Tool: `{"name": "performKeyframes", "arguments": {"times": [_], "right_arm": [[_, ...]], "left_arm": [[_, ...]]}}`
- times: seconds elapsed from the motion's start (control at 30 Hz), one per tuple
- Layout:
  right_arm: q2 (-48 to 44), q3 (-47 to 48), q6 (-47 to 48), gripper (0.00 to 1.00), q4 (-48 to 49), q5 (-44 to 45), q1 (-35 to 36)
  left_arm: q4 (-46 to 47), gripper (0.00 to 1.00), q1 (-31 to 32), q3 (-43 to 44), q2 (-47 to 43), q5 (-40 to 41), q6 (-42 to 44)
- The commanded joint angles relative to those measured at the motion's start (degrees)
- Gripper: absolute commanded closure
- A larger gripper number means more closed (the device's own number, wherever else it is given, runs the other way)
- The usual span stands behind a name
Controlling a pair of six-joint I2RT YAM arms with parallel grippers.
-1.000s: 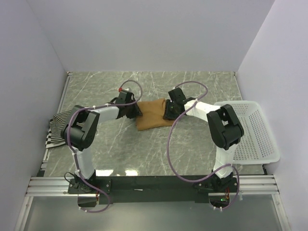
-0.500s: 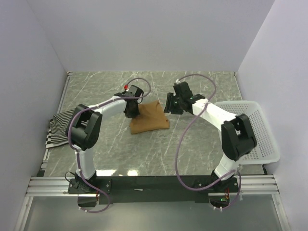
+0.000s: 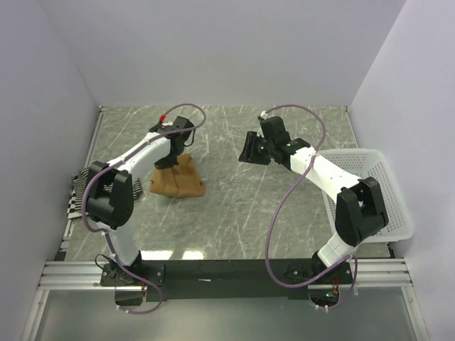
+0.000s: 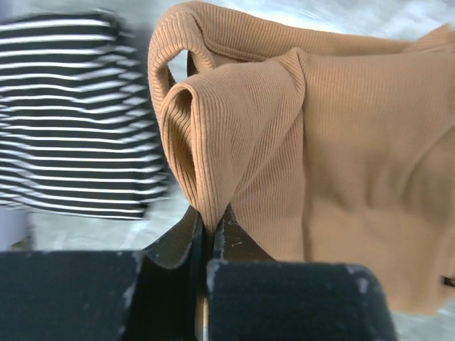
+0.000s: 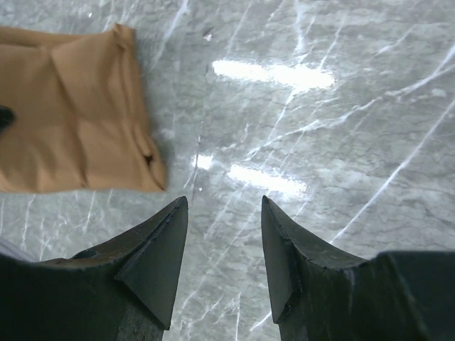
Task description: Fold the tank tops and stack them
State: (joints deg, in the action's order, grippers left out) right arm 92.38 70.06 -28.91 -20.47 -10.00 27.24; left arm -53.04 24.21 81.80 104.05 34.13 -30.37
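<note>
Left gripper (image 4: 211, 226) is closed tight on a bunched fold at the edge of the tan top (image 4: 334, 163). This top hangs folded from that gripper, left of the middle and near the striped top (image 4: 64, 121) at the left edge. Right gripper (image 5: 223, 213) hangs over bare table between the tan top and the basket (image 3: 384, 213), its jaws wide and holding nothing.

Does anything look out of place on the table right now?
The striped top lies nearly flat over the left edge of the table. The tan top is bunched where the left gripper pinches it.
</note>
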Motion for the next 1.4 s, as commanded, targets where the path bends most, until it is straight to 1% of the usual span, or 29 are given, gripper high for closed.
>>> {"name": "performKeyframes", "arguments": {"times": [0.0, 0.13, 0.33, 0.6, 0.77, 0.93, 1.07, 1.13, 1.17, 1.2, 1.37], "right_arm": [[-1.76, -0.01, -0.27, 0.47, 2.27, -1.6, 0.88], [-2.11, -0.45, -0.01, 0.47, 2.36, -2.13, 0.97], [-2.47, -1.33, -0.01, 0.47, 2.98, -2.39, 0.97], [-2.29, -1.68, 0.17, 0.47, 3.24, -2.48, 0.88], [-1.59, -1.51, 0.43, 0.47, 3.07, -2.75, 0.88], [-1.41, -1.42, 0.78, 0.47, 2.98, -2.39, 0.88], [-0.45, -1.24, 0.52, 0.47, 3.24, -2.74, 0.88], [0.08, -1.24, 0.43, 0.47, 3.51, -2.92, 0.88], [0.17, -1.24, 0.43, 0.47, 3.68, -3.18, 0.97], [0.52, -1.33, 0.43, 0.47, 3.77, -3.18, 0.97], [1.23, -1.42, 0.52, 0.47, 4.03, -3.18, 0.97]], "left_arm": [[-3.91, 1.0, -2.32, 3.71, -4.2, 6.21, 3.12], [-4.53, 1.0, -6.26, 4.07, -5.26, 6.48, 5.41], [-4.8, 1.0, -9.88, 5.73, -7.28, 6.48, 7.43], [-7.87, 1.0, -12.34, 10.83, -8.95, 7.44, 10.15], [-8.66, 0.99, -13.74, 11.19, -10.79, 8.05, 11.12], [-7.08, 1.0, -17.26, 8.82, -14.31, 6.04, 11.12], [-3.92, 1.0, -20.51, 3.47, -16.86, 6.04, 11.74], [-1.73, 1.0, -23.14, 1.09, -18.26, 6.21, 11.39], [-0.15, 1.0, -24.11, -0.75, -18.62, 4.56, 11.3], [0.64, 0.99, -26.55, -1.63, -18.88, 4.11, 11.21], [6.79, 1.0, -32.63, -6.29, -19.76, 1.65, 9.89]]}}
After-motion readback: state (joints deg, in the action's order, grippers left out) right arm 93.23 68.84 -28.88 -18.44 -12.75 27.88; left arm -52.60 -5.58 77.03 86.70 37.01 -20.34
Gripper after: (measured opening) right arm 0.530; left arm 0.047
